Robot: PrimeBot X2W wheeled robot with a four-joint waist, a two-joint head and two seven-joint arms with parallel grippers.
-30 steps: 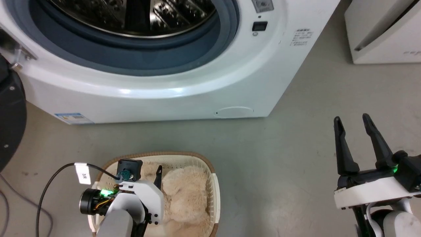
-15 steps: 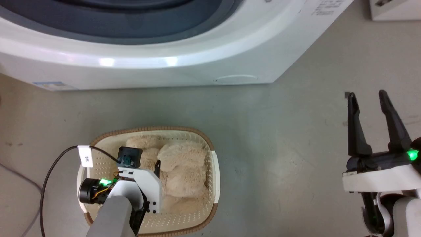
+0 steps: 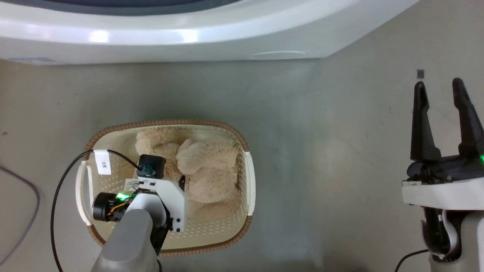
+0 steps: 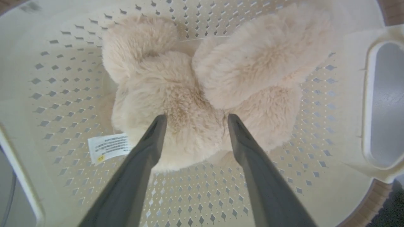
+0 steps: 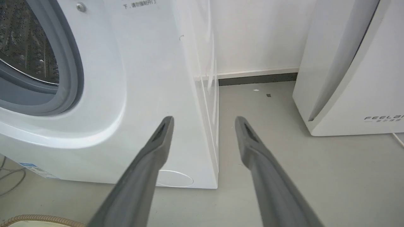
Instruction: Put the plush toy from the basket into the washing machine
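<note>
Your left gripper [image 4: 196,117] points down into the basket [image 4: 56,78] with its two fingers spread fairly wide and nothing between them. Its tips are over the near bulge of the plush toy [image 4: 176,94]; I cannot tell from the wrist view whether they already brush the pile. The toy lies curled on the basket's perforated bottom, nearer the side with the white handle [image 4: 383,104], with one rounded limb folded across its body just beyond the fingertips. A white label [image 4: 109,147] lies flat on the bottom close beside one finger. Go straight down so the fingers straddle the stuffed body rather than the fur alone, because long pile will likely squash and slip out of a shallow pinch. Stop short of the plastic floor, and keep that finger off the label. Close firmly on the thick middle, where limb meets body, so the toy hangs balanced. Then lift it well clear of the brown rim [image 3: 170,122] before you turn. The washing machine [image 5: 142,78] stands across a strip of bare floor from the basket, and its grey-gasketed port shows the drum, so it looks ready to receive. Your right gripper [image 3: 438,83] is parted and empty over the floor, well to the right of the basket, so leave it there
</note>
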